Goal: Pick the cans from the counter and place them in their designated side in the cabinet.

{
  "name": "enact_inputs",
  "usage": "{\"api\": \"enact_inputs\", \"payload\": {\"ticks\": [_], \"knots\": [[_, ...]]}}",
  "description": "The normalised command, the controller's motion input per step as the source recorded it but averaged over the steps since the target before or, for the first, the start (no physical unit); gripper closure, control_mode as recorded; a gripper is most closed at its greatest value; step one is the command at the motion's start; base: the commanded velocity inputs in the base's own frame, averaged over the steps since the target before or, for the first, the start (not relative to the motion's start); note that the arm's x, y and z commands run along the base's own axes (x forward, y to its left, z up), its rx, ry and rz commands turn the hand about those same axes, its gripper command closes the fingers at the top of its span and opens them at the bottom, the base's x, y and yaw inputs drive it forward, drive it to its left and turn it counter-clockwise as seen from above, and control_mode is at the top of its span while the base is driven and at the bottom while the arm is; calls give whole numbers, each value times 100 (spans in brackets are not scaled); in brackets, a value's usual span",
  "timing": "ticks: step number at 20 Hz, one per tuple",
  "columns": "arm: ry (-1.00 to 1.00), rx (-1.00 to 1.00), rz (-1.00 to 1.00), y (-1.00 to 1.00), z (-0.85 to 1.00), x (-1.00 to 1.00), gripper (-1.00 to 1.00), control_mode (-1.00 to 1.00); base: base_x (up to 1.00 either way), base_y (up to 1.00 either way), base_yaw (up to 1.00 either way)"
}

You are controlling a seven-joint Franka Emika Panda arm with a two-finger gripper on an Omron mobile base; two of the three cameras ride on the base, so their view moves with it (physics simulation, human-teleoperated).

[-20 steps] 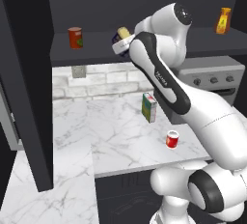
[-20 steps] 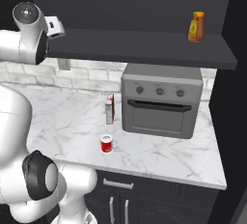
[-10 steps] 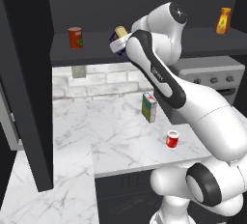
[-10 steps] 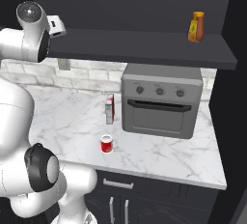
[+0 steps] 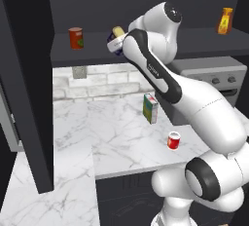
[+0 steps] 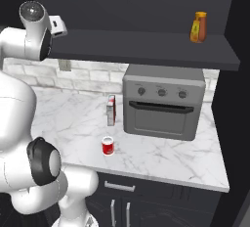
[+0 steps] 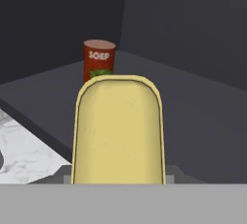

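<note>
The gripper [image 5: 115,42] clenches the tin [image 7: 118,129], held over the cabinet [image 5: 97,49] shelf's front edge, near the soup can [image 5: 75,38]. The red can [image 5: 173,140] waits near the counter's [image 5: 112,142] front edge.

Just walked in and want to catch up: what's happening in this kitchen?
The robot arm holds the yellow-topped tin in its shut tool, raised at the dark cabinet's shelf. An orange-red soup can already stands on that shelf, ahead of the tin in the hand view. The short red can waits on the marble counter, apart from a green-and-white carton. An orange bottle stands at the shelf's far end, above the oven.
</note>
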Motion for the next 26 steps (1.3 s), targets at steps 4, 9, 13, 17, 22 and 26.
{"api": "enact_inputs", "payload": {"ticks": [4,9,13,17,22,26], "knots": [[2,0,0,8,0,16,100,-100,0,0,0],[2,0,0,8,-3,15,100,-100,0,0,0],[1,-1,0,9,-7,9,-100,-100,0,0,0],[0,0,0,2,-1,7,-100,-100,0,0,0],[0,0,0,0,0,6,-100,-100,0,0,0],[0,0,0,0,0,8,-100,-100,0,0,0]]}}
